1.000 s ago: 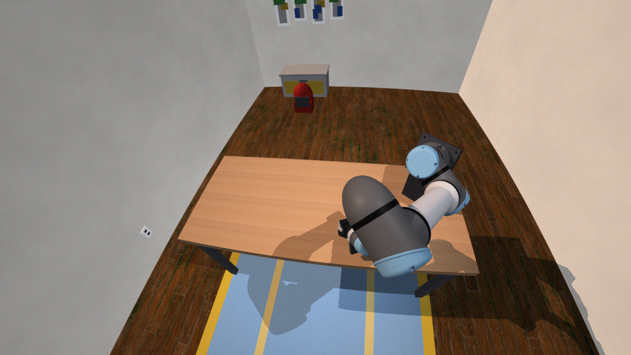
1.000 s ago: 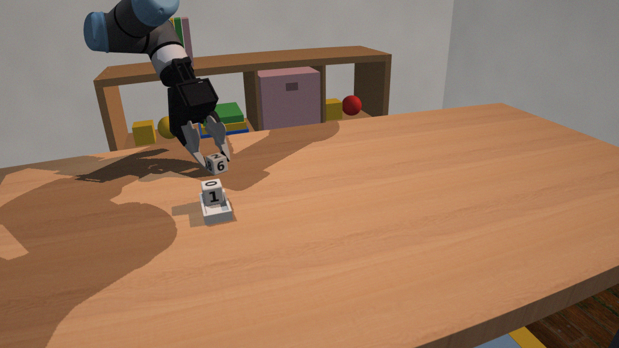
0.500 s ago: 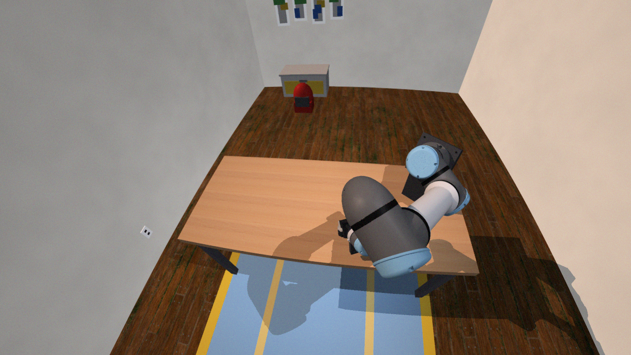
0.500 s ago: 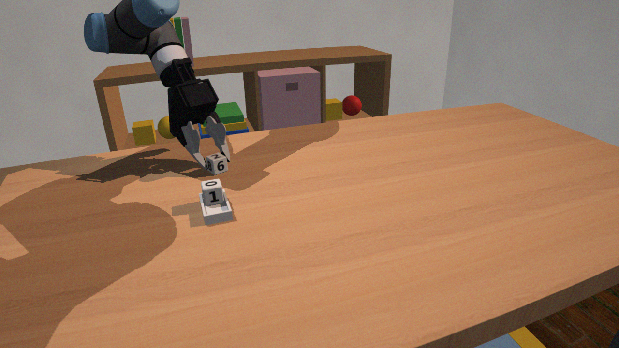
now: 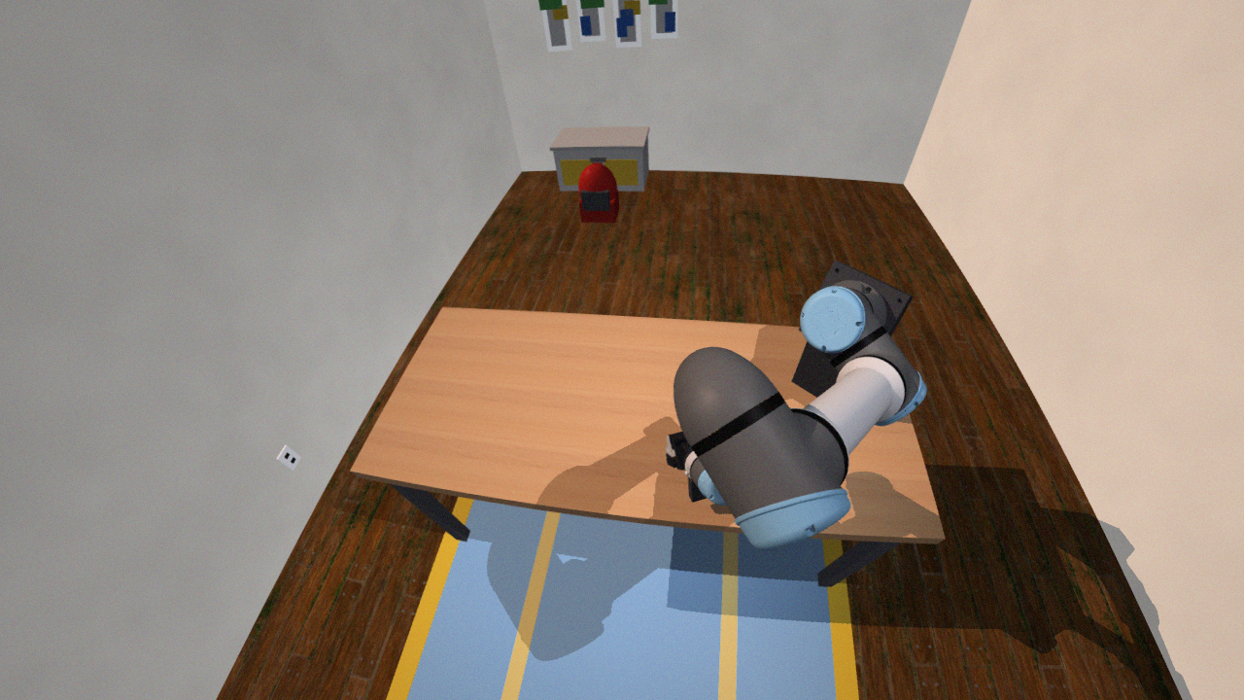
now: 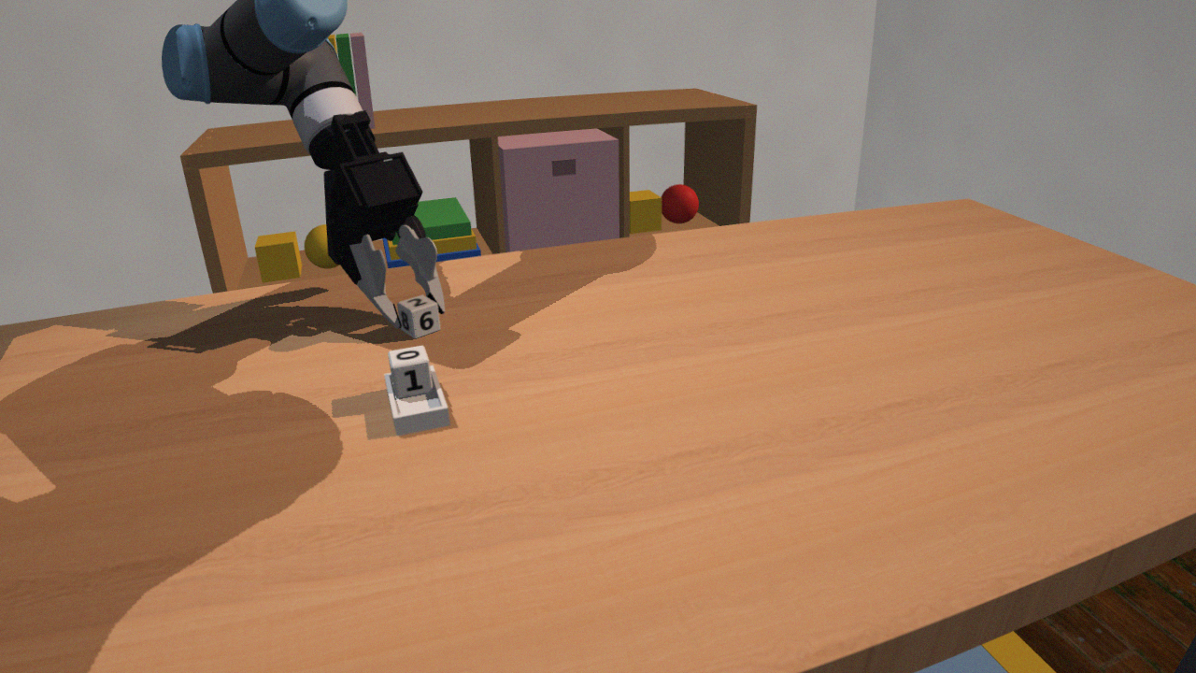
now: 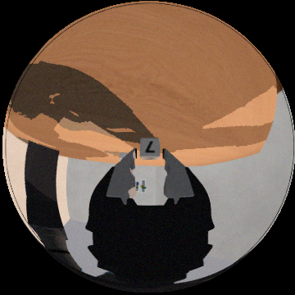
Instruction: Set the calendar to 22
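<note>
A white number cube [image 6: 418, 319] [image 7: 149, 147] lies on the wooden table [image 6: 752, 376] [image 5: 522, 391] just behind the tray; the exterior view shows its 6 side face and a 2 on top, and the wrist view shows a 7. My gripper [image 6: 415, 312] [image 7: 149, 149] is lowered around this cube, with one fingertip on each side and a small gap to the cube. The fingers are partly open. A second cube [image 6: 410, 374] sits in the small white tray [image 6: 422, 416], with 1 on the side and 0 on top. In the top view the arm hides the cubes and tray.
A low wooden shelf [image 6: 468, 117] stands behind the table with a pink box [image 6: 558, 188], a red ball [image 6: 679, 203], yellow blocks and stacked coloured blocks. The arm's base [image 5: 856, 304] is mounted at the table's far right corner.
</note>
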Motion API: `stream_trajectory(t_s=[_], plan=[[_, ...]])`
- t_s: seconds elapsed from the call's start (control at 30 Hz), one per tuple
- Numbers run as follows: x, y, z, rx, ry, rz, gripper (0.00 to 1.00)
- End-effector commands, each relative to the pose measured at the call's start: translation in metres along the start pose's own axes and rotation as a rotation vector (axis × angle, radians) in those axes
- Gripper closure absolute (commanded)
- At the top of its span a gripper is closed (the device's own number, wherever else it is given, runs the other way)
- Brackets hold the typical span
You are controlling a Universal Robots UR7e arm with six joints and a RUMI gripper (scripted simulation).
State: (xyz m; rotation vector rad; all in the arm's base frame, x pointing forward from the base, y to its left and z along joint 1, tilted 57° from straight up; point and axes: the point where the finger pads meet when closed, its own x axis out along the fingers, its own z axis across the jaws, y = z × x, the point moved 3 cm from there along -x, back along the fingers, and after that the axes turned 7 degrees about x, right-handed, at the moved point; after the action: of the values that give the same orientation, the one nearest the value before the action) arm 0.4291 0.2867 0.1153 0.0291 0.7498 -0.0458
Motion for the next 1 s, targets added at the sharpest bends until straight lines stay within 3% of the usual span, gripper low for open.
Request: stream_trajectory(t_s=[0.0,0.33,0.37,0.97], plan=[[-0.0003,0.0,0.0003,0.0,-0.001,0.0,0.71],[-0.0003,0.0,0.0003,0.0,-0.001,0.0,0.71],[-0.0003,0.0,0.0003,0.0,-0.001,0.0,0.89],[-0.0003,0.0,0.0003,0.0,-0.001,0.0,0.89]])
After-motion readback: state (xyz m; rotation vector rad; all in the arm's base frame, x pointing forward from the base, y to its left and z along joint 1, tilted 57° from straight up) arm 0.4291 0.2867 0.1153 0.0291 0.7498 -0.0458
